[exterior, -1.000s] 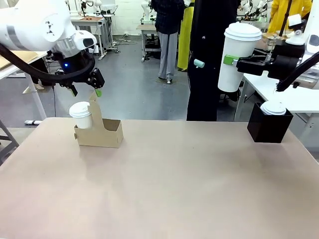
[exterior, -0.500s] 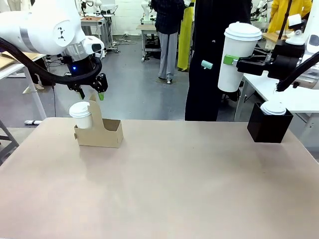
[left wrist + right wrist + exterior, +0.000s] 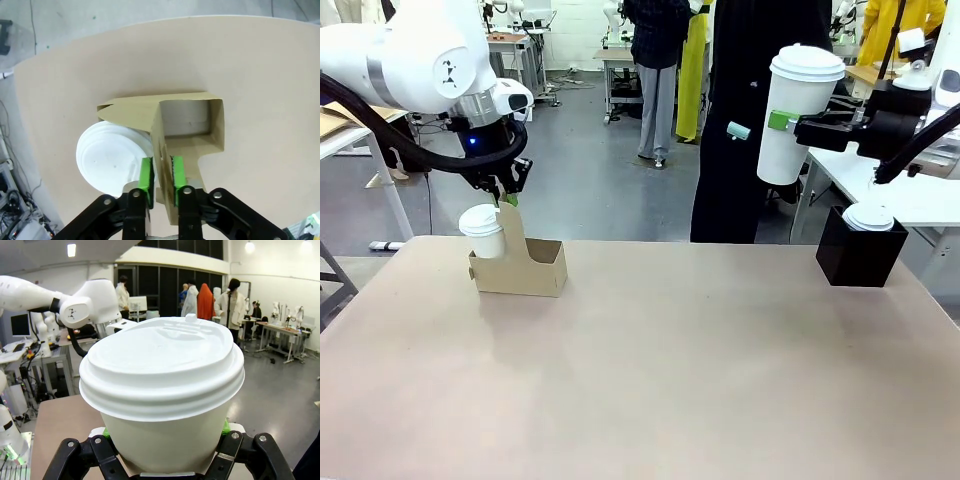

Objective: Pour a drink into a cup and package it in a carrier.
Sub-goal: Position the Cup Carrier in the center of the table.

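The carrier (image 3: 517, 262) is matt brown cardboard. The cup (image 3: 788, 155) in the right tool (image 3: 790, 122) is smooth white paper under a faintly glossy moulded plastic lid (image 3: 162, 365). The counter (image 3: 670, 380) is smooth, matt beige. The left tool (image 3: 161, 172) has matt green pads (image 3: 146, 175) on black fingers (image 3: 134, 210) with a slight sheen.

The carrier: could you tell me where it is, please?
Front view: the carrier sits on the table, far left, a lidded cup in its left slot, left gripper pinching its handle.
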You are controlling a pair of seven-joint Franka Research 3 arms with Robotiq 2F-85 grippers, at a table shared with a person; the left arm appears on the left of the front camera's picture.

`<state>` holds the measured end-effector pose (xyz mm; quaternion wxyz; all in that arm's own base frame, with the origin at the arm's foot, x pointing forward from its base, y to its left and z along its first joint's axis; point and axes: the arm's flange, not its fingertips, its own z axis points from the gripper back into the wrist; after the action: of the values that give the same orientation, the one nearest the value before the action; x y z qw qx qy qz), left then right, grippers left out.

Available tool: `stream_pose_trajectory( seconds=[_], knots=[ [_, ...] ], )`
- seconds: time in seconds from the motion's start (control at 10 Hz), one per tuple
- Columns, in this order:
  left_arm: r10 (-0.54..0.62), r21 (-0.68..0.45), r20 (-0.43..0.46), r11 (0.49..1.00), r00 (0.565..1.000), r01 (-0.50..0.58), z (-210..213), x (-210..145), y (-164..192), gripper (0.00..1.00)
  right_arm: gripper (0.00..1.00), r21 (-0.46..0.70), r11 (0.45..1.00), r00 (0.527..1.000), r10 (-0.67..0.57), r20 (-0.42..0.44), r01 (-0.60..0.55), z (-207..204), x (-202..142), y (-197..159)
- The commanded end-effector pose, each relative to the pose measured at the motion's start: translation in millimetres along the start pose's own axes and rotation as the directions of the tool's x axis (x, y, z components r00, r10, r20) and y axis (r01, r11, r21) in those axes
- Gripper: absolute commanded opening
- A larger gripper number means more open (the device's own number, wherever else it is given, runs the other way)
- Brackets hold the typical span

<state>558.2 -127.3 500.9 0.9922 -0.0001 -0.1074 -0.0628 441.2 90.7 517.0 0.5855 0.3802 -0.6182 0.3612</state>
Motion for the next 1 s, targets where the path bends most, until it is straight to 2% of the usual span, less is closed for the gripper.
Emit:
stream_pose_trajectory(
  seconds=[0.0,0.1,0.2,0.3,0.5,0.6,0.7,0.9],
  knots=[
    [0.011,0.015,-0.013,1.000,1.000,-0.011,4,4,-5,0.00,0.80,0.002,1.000,1.000,0.022,0.017,-0.022,0,2,-1],
    [-0.003,0.029,-0.007,1.000,1.000,0.003,3,4,-5,0.00,0.80,0.002,1.000,1.000,0.022,0.017,-0.022,0,2,-1],
    [0.033,0.044,-0.047,0.999,0.998,-0.031,2,4,-5,0.00,0.80,0.002,1.000,1.000,0.022,0.017,-0.022,0,2,-1],
    [-0.006,0.000,-0.002,1.000,1.000,0.006,1,0,-3,0.00,0.80,0.002,1.000,1.000,0.022,0.017,-0.022,0,2,-1],
    [-0.006,0.000,-0.002,1.000,1.000,0.006,1,0,-3,0.00,0.80,0.002,1.000,1.000,0.022,0.017,-0.022,0,2,-1],
    [-0.001,0.003,-0.013,1.000,1.000,0.001,1,0,-3,0.04,0.80,0.002,1.000,1.000,0.022,0.017,-0.022,0,2,-1],
    [0.028,-0.068,-0.016,0.997,0.999,-0.029,10,-5,-3,0.02,0.80,0.002,1.000,1.000,0.022,0.017,-0.022,0,2,-1],
    [0.039,-0.103,-0.001,0.994,0.999,-0.039,44,-23,-5,0.02,0.80,0.002,1.000,1.000,0.022,0.017,-0.022,0,2,-1]
  ],
)
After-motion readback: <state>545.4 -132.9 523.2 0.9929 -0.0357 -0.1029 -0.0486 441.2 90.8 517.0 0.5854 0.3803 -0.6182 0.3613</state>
